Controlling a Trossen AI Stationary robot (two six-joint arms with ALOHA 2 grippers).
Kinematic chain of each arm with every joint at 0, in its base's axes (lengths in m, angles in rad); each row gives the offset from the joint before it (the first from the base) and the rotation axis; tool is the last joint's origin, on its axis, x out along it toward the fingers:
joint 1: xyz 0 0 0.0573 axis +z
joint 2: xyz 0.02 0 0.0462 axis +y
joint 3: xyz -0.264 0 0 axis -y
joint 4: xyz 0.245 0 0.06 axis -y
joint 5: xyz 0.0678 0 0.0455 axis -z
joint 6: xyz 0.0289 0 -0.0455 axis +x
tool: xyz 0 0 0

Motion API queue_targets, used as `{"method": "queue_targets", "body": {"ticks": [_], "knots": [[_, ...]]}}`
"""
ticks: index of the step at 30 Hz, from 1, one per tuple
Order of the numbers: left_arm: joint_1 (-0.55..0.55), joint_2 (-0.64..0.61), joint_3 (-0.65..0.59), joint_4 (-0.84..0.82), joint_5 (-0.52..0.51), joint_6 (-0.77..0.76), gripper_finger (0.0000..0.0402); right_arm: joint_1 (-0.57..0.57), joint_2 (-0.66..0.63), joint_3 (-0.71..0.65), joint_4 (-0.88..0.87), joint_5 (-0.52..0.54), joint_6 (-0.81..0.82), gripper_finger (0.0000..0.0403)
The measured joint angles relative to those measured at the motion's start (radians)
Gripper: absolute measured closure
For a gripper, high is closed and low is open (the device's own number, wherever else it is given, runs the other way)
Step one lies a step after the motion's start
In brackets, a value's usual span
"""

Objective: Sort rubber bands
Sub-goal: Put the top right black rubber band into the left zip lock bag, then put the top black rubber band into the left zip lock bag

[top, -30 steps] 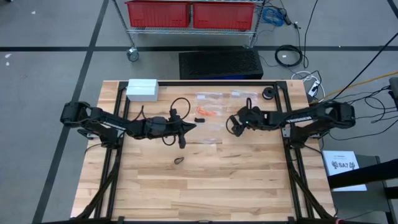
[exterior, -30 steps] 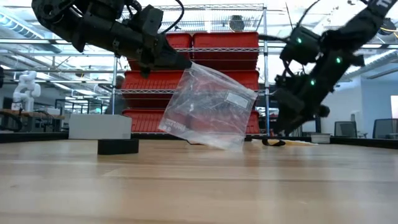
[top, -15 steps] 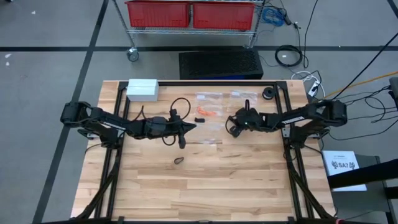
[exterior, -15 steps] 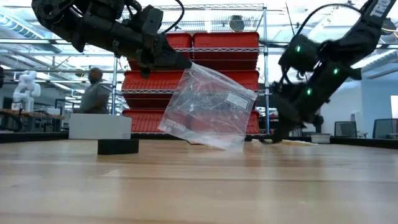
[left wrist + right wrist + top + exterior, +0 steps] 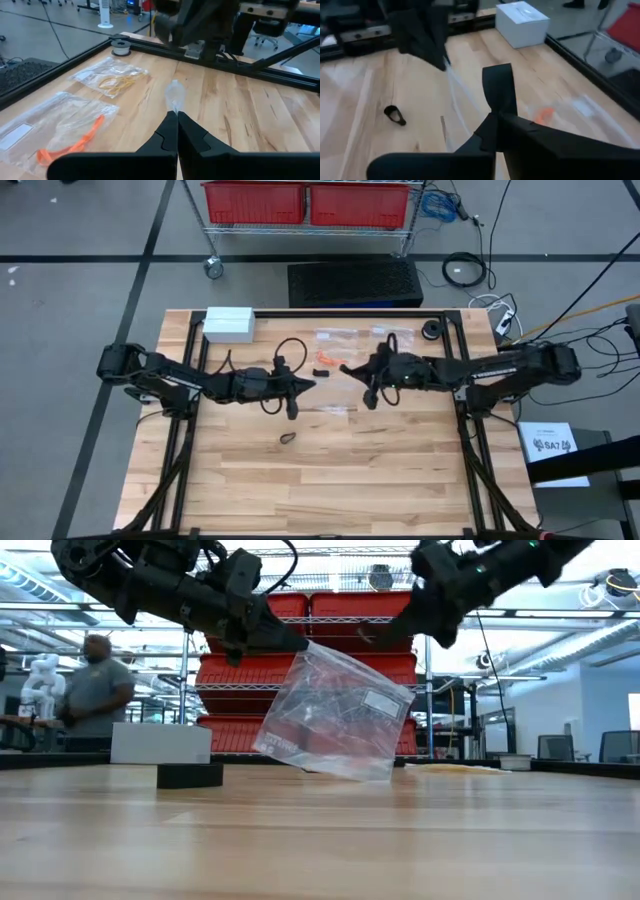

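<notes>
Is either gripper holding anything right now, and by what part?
The left gripper holds a clear plastic bag by its top corner. The right gripper pinches a black rubber band.

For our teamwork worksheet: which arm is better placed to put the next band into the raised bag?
Right. The left gripper is shut on the bag, holding it up; the right gripper hangs near it, apparently pinching a black band.
</notes>
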Motion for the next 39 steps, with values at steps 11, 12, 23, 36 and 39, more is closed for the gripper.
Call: {"method": "queue_targets", "body": {"ticks": [11, 12, 23, 36, 39], "knots": [[0.000, 0.000, 0.000, 0.002, 0.003, 0.000, 0.0402, -0.003, 0.227, 0.145, -0.043, -0.121, -0.080, 0.0403], [0.000, 0.000, 0.000, 0.001, 0.003, 0.000, 0.0402, -0.003, 0.238, 0.154, -0.055, -0.121, -0.081, 0.0403], [0.000, 0.000, 0.000, 0.007, 0.006, 0.000, 0.0402, -0.028, 0.275, 0.202, -0.157, -0.199, -0.018, 0.0359], [0.019, -0.015, 0.000, 0.039, -0.076, 0.030, 0.0402, -0.027, 0.271, 0.425, -0.422, -0.247, -0.090, 0.0201], [0.019, -0.057, -0.006, 0.028, -0.109, 0.039, 0.0402, -0.030, 0.254, 0.439, -0.486, -0.243, -0.110, 0.0184]]}}
